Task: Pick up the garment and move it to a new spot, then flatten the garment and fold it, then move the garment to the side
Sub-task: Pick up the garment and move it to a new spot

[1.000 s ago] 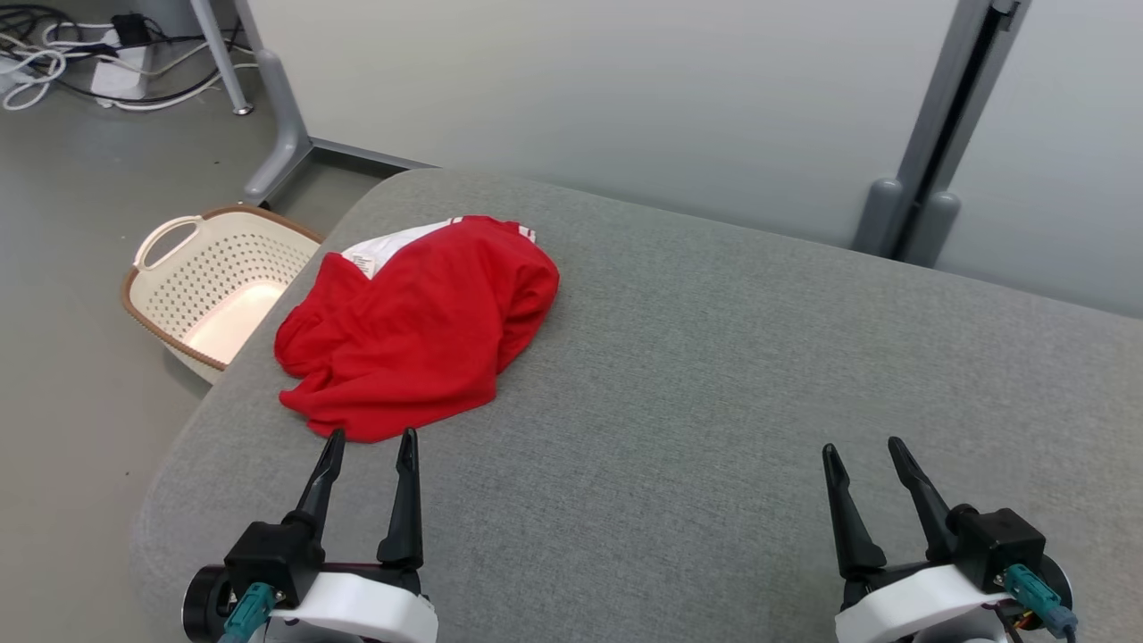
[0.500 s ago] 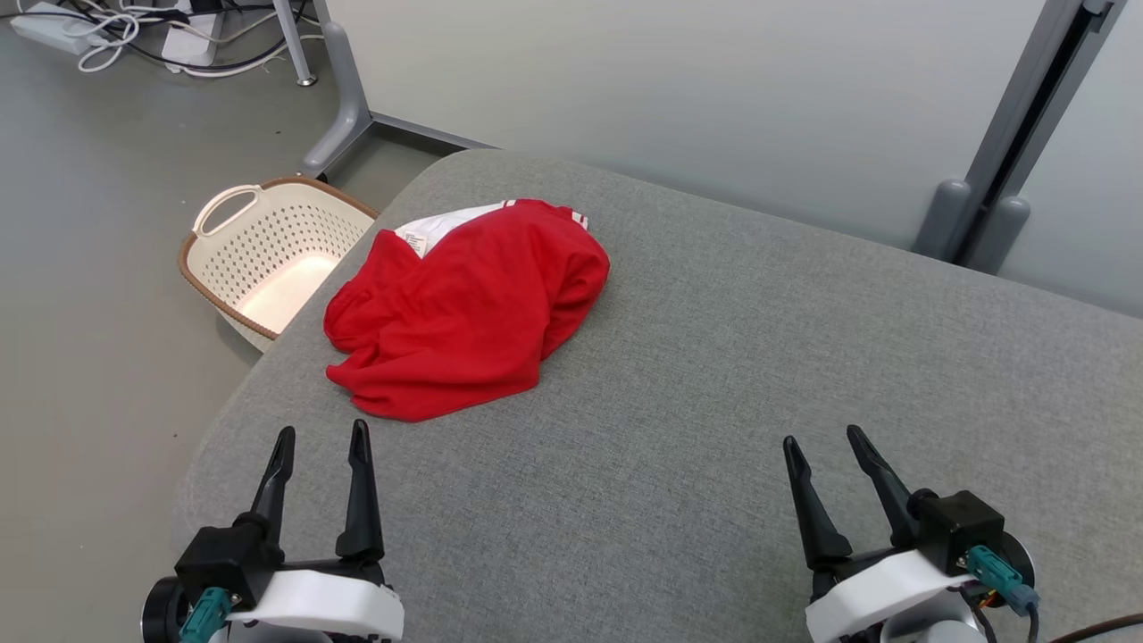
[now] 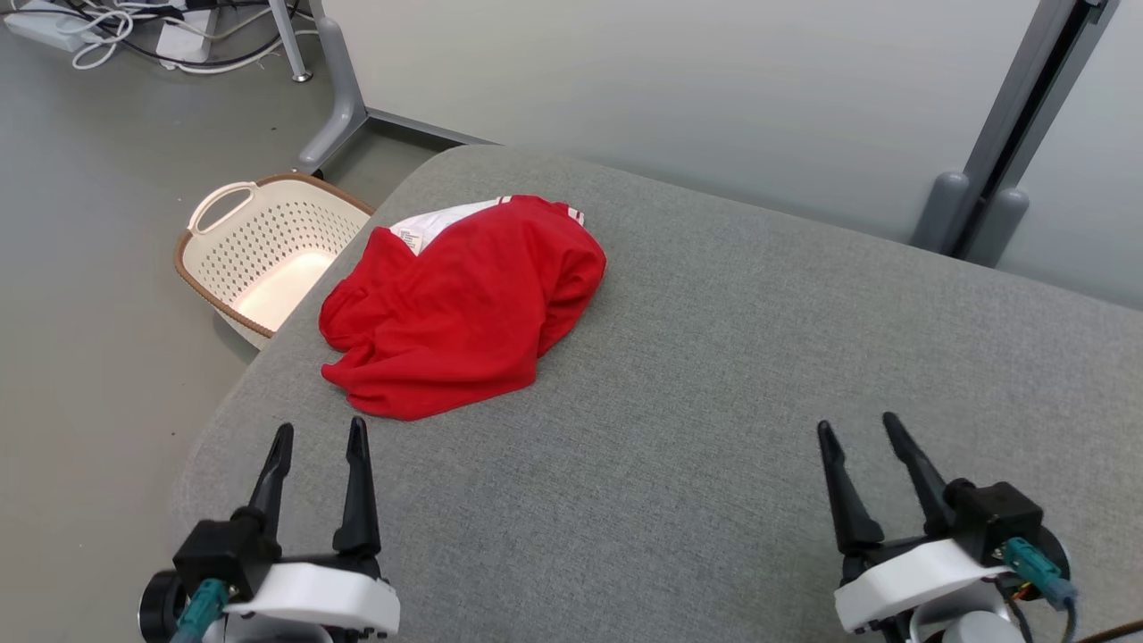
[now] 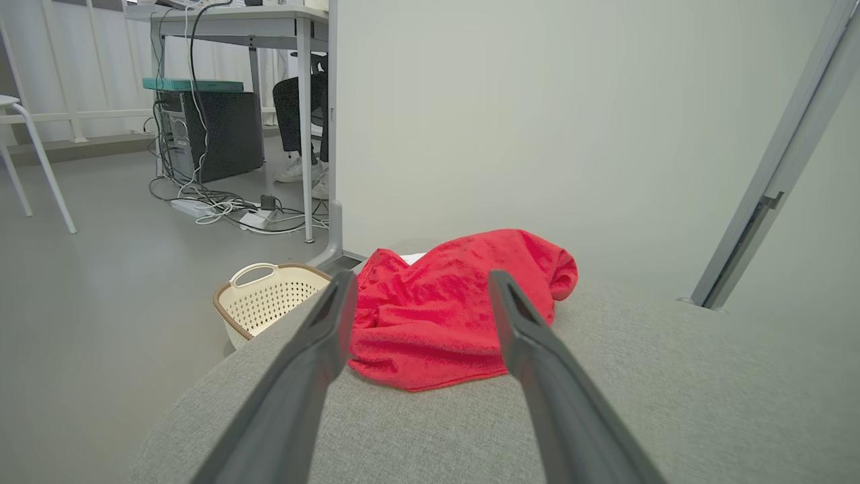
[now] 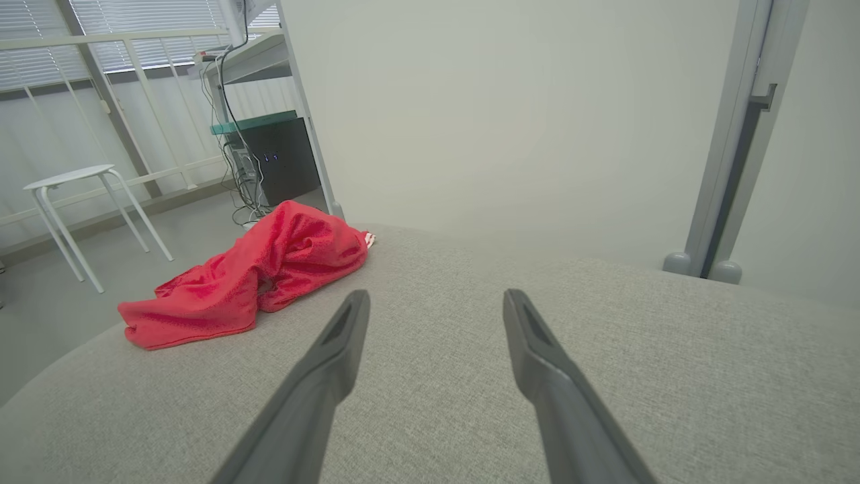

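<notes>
The red garment (image 3: 460, 308) lies crumpled on the padded grey bench (image 3: 714, 402), near its far left corner, with a white lining and label showing at its far edge. The left pincer (image 3: 321, 426) hovers just short of the garment's near hem, fingers spread and pinching nothing; bare grey fabric lies between its tips and the hem. The right pincer (image 3: 856, 421) is well to the garment's right over open bench, also spread and holding nothing. Just left of the garment, down on the floor, stands a perforated cream basket (image 3: 268, 232) against the bench's edge. Behind the garment rises a pale partition (image 3: 670, 89) on a grey foot (image 3: 335, 107), with tangled cables (image 3: 116, 27) on the floor beyond.
</notes>
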